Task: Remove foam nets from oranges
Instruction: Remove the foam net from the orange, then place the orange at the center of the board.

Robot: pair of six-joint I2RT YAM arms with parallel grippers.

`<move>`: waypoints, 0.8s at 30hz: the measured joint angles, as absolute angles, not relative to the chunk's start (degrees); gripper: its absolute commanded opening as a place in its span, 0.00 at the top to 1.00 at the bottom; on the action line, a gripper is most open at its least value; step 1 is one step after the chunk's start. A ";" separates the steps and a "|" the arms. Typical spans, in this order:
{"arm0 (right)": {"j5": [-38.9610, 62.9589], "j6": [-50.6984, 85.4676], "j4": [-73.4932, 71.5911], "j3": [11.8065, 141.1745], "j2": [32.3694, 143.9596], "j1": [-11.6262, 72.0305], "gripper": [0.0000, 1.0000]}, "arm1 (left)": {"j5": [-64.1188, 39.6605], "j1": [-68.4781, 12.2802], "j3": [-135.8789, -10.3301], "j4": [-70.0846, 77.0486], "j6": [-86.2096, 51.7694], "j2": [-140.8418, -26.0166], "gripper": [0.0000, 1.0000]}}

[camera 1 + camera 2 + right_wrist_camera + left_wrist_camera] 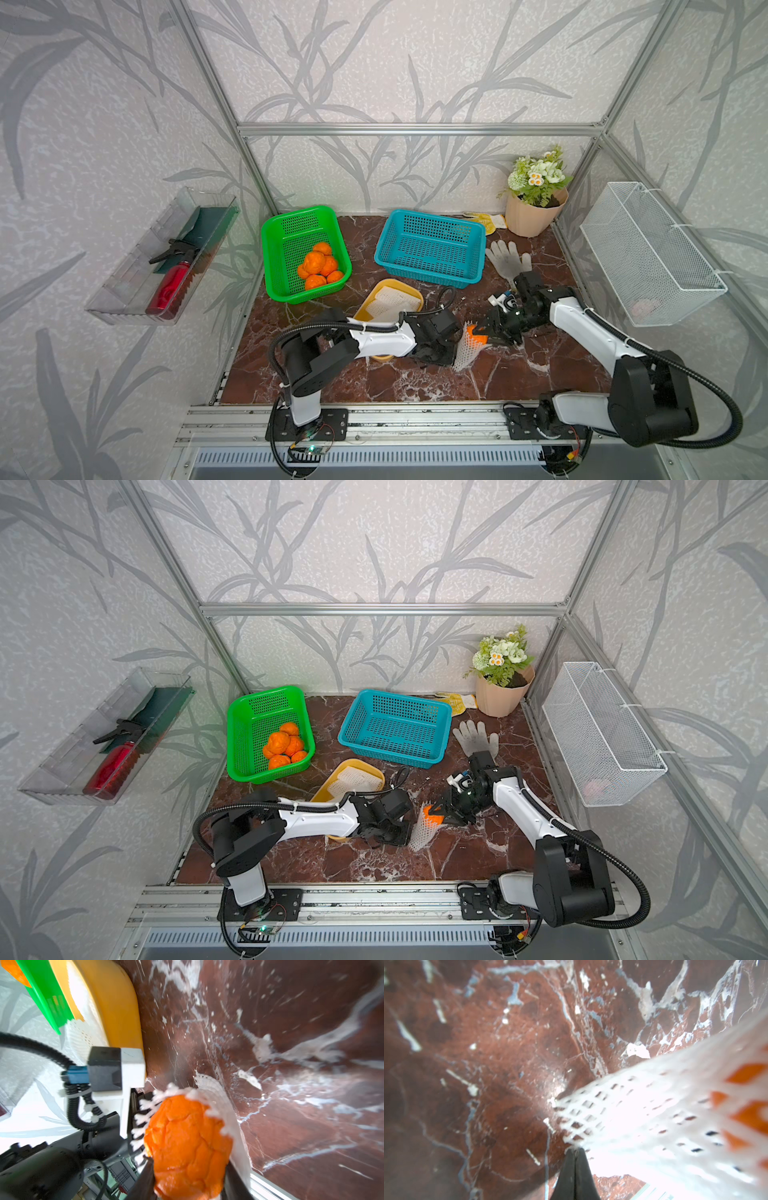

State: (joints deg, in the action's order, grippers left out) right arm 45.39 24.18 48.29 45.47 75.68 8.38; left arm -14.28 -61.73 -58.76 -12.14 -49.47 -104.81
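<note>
An orange (475,335) (187,1136) sticks halfway out of a white foam net (464,352) (220,1093) at the table's middle front, just above the marble. My right gripper (484,334) (189,1167) is shut on the orange's bare end, one finger on each side. My left gripper (454,354) (576,1150) is shut on the net's (654,1115) far edge; orange skin (745,1115) shows through the mesh. Several bare oranges (318,266) lie in the green basket (286,216). More flat foam nets (390,301) lie in a yellow tray (409,289).
An empty blue basket (432,216) stands at the back centre. A white knit glove (505,257) and a flower pot (534,218) are at the back right. A white wire basket (648,253) hangs on the right wall, a clear bin (137,286) on the left.
</note>
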 measured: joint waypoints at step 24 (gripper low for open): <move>35.92 32.34 38.57 46.98 81.14 -4.08 0.48 | -14.57 -59.09 -62.63 -18.83 -44.51 -104.66 0.96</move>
